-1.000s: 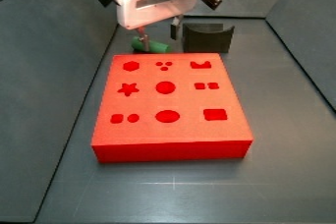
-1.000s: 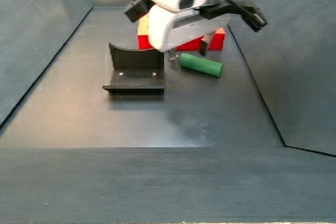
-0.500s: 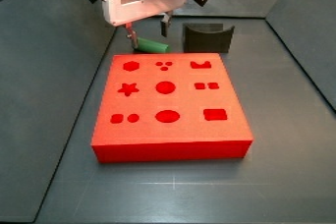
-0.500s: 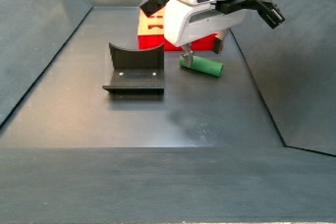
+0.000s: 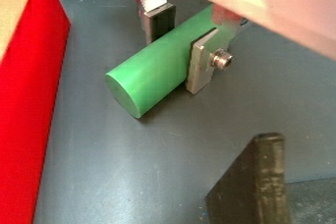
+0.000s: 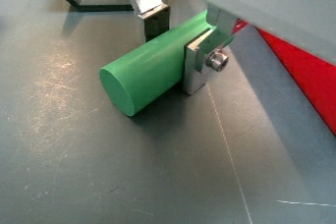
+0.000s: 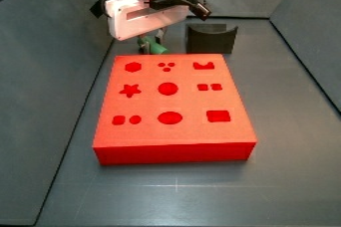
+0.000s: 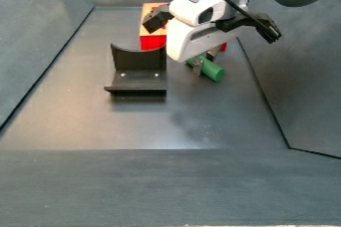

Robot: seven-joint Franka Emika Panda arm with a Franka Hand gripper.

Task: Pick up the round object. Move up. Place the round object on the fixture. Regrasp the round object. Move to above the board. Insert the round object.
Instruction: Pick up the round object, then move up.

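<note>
The round object [image 5: 151, 71] [image 6: 144, 66] is a green peg lying on its side on the dark floor. My gripper [image 5: 180, 46] [image 6: 175, 43] is down over it. One silver finger [image 5: 203, 63] lies flat against one side of the peg and the other pad [image 5: 157, 24] sits against the opposite side, so the gripper is shut on the peg. In both side views the gripper [image 7: 154, 40] [image 8: 200, 62] stands low, between the red board [image 7: 170, 112] [image 8: 155, 34] and the dark fixture [image 7: 209, 38] [image 8: 136, 70]. Only a bit of the peg [image 7: 155, 46] [image 8: 209, 69] shows there.
The board's red edge [image 5: 33, 100] [image 6: 302, 81] runs close beside the peg. The fixture's upright [image 5: 256, 189] stands a short way off the peg's end. Sloping grey walls [image 7: 306, 62] enclose the floor.
The gripper has come down from above the peg to floor level, and its fingers now sit on both sides of the peg. The peg has turned on the floor.
</note>
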